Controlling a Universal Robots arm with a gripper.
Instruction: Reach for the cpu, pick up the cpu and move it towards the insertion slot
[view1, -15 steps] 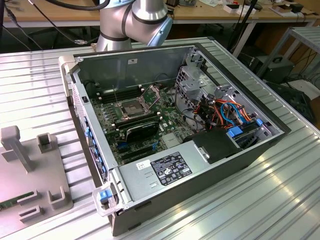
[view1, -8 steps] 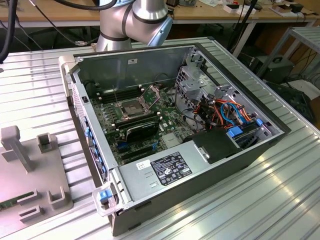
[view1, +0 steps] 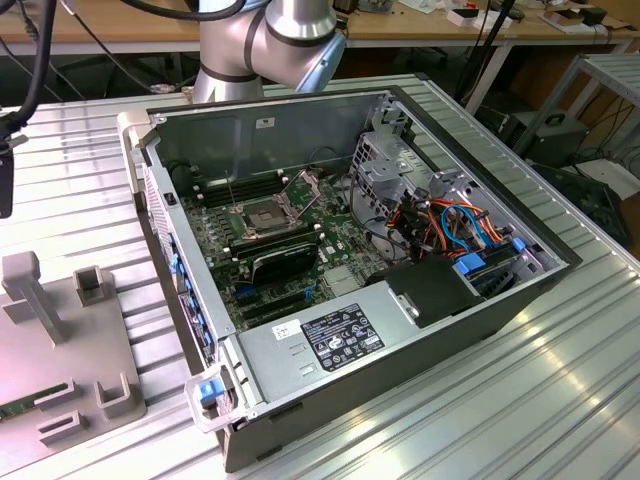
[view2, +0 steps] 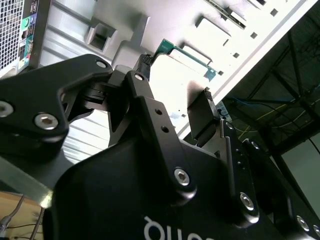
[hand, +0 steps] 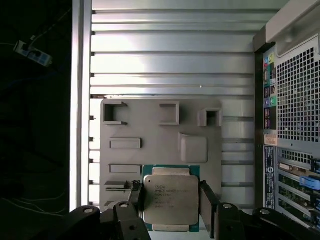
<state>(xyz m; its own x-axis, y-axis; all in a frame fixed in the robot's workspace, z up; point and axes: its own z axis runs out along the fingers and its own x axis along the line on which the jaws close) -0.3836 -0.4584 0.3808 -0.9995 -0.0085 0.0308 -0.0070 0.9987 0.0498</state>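
In the first wrist view the cpu (hand: 171, 202), a square chip with a pale metallic face on a green base, sits between my two black fingers (hand: 137, 196). My gripper (hand: 171, 192) is shut on it, one finger against each side edge. It is raised well above the grey fixture plate (hand: 150, 132). In the second wrist view the gripper (view2: 175, 80) hangs over the same bright plate, and glare hides what lies between the fingers. The insertion slot (view1: 262, 215), a silver-framed square socket with its lever up, lies inside the open computer case (view1: 400, 300), well towards the exterior view's right of the plate (view1: 60, 340).
A green memory stick (view1: 20, 405) lies on the plate among raised grey holders (view1: 25, 290). The case's perforated rear wall (hand: 297, 95) stands close beside the plate. A drive cage (view1: 385, 165), coloured cables (view1: 455, 225) and the arm's base (view1: 265, 45) crowd the case's far side.
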